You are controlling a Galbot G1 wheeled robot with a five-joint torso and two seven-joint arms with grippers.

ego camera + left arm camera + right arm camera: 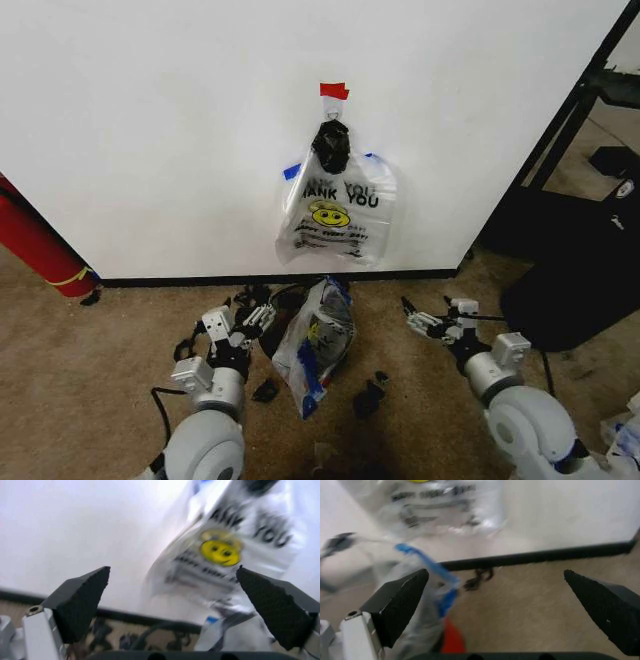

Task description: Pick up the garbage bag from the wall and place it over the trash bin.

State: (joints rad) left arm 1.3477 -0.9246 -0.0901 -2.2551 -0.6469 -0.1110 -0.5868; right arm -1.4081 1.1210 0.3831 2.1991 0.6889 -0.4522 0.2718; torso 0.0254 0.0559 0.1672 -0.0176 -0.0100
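The garbage bag (318,348), clear with blue strips, lies crumpled on the carpet below the wall (160,130). It is draped over the trash bin (284,310), whose dark rim shows at the bag's left. Part of the bin's red base (452,641) shows under the bag (415,603). My left gripper (252,320) is open just left of the bin, apart from the bag. My right gripper (425,322) is open to the right of the bag, a short way off. In the wrist views the left gripper (172,573) and the right gripper (496,573) hold nothing.
A bunch of like bags (340,210) hangs on the wall under a black knot (331,145) and red tape (334,90). A long red cylinder (35,245) leans at the left. A big black object (580,270) stands at the right. Small black bits (368,398) lie on the carpet.
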